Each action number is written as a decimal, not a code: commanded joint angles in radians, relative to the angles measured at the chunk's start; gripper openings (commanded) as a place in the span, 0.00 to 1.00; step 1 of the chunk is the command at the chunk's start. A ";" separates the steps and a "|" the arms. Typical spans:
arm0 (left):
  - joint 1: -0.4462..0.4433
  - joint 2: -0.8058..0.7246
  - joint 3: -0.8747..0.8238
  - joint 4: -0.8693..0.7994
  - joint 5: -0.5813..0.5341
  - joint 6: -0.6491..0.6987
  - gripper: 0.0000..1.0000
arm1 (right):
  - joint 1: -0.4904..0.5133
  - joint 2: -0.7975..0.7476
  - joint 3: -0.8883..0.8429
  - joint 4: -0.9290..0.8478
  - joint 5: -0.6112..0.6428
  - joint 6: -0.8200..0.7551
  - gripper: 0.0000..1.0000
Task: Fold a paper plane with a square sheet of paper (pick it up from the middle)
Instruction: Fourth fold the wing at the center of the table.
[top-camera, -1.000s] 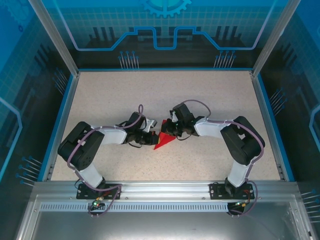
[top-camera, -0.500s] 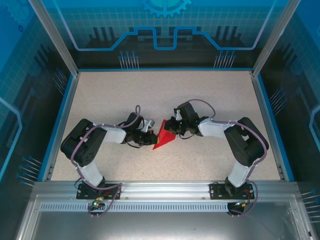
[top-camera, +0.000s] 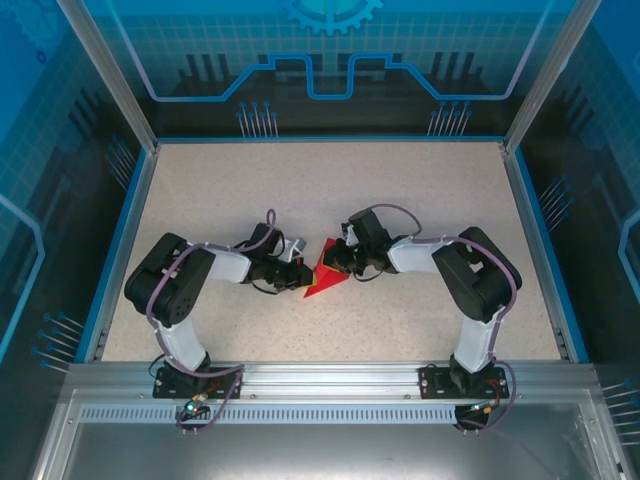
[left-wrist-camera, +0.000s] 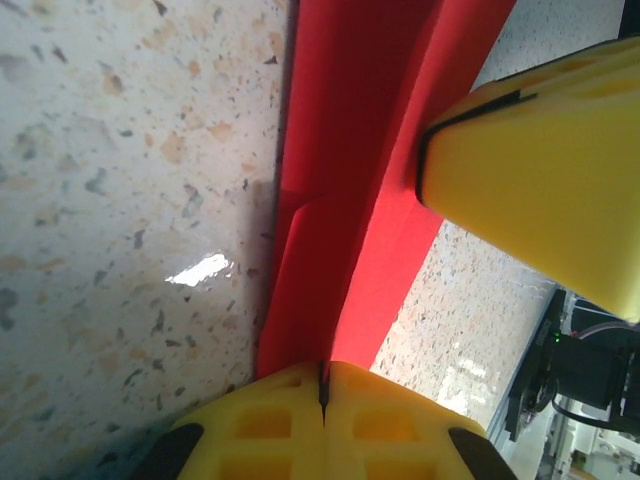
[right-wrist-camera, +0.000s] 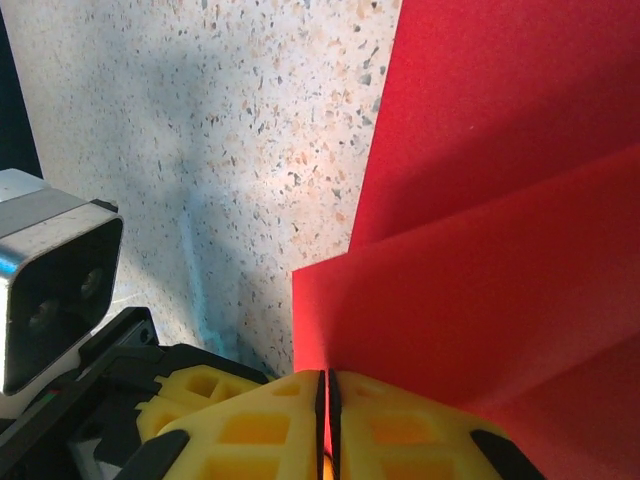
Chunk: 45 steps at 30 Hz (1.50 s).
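Two arms and one work piece, logged as I see them from my station.

Item 1: red paper (top-camera: 326, 280). It is folded down to a pointed wedge and lies near the middle of the speckled desk (top-camera: 420, 190), between the two arms. In the overhead view its narrow tip points toward the near edge and slightly left, and its broader end sits under the right arm's wrist. From the left wrist I see it as a long strip with a crease running lengthwise, one layer raised above the other. From the right wrist I see stacked flaps, the upper one with a straight left edge and a sharp corner.

Item 2: left claw (left-wrist-camera: 322, 392). Its yellow pads are pressed together, and the creased end of the paper runs straight into the seam between them. I read this as a pinch on the paper.

Item 3: right claw (right-wrist-camera: 327, 392). Its pads are slightly apart, with the edge of the upper flap reaching into the gap, but it does not pinch the paper. One of its yellow fingers (left-wrist-camera: 540, 170) rests against the strip's far edge in the left wrist view.

Item 4: grey box with a lens (right-wrist-camera: 55, 290), on the left arm, just beside the right claw.
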<state>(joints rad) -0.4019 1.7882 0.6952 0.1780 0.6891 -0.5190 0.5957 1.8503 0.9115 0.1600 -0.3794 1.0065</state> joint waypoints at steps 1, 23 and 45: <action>0.006 0.040 0.019 -0.038 0.031 0.012 0.01 | 0.009 0.010 0.035 0.026 -0.016 0.014 0.12; 0.034 0.085 0.040 -0.090 0.040 0.000 0.01 | -0.026 0.126 0.045 0.050 -0.036 -0.011 0.14; 0.049 0.118 0.030 -0.066 0.060 -0.073 0.00 | 0.003 0.038 0.048 0.019 -0.015 -0.014 0.14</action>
<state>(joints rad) -0.3614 1.8557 0.7391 0.1593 0.8036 -0.5785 0.5884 1.8462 0.9356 0.1688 -0.3836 0.9798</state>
